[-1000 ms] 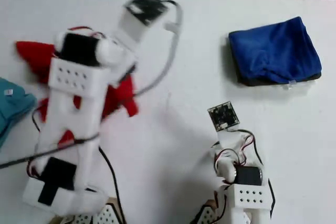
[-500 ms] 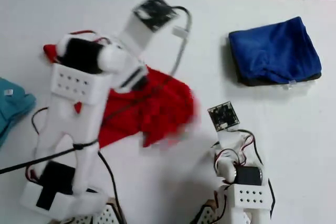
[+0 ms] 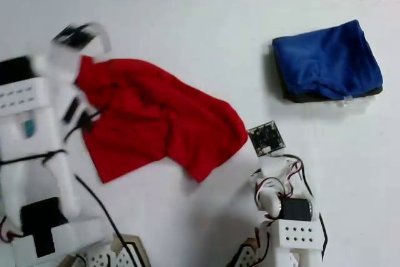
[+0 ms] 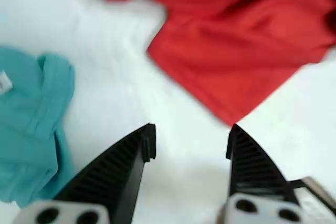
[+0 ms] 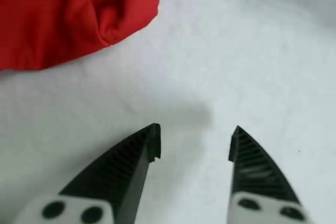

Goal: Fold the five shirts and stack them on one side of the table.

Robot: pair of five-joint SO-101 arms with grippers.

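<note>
- Since one second ago the left arm [image 3: 31, 129] has swung from over the middle of the table [image 3: 206, 23] out to its 9 o'clock edge. The red shirt [image 3: 156, 120], then bunched beneath that arm, has been drawn out into a broad, wrinkled spread.
- Red shirt: lies open and unfolded on the table, from about 9 o'clock toward the centre in the high view. One corner reaches toward 4 o'clock, near the right arm [image 3: 282, 207].
- Left gripper [image 4: 190, 132]: jaws open with nothing between them, above bare table. The red shirt's edge lies ahead of the fingertips, and a crumpled teal shirt [image 4: 31, 124] lies off to one side, apart from the red one.
- Right gripper [image 5: 195, 132]: jaws open and empty over bare table, with a corner of the red shirt ahead of them and not touched.
- Right arm: stands at about 5 o'clock by the near edge.
- Blue shirt [image 3: 326, 59]: folded, at about 2 o'clock, resting on a dark folded piece [image 3: 300, 97] that shows along its near edge, well apart from the red shirt.
</note>
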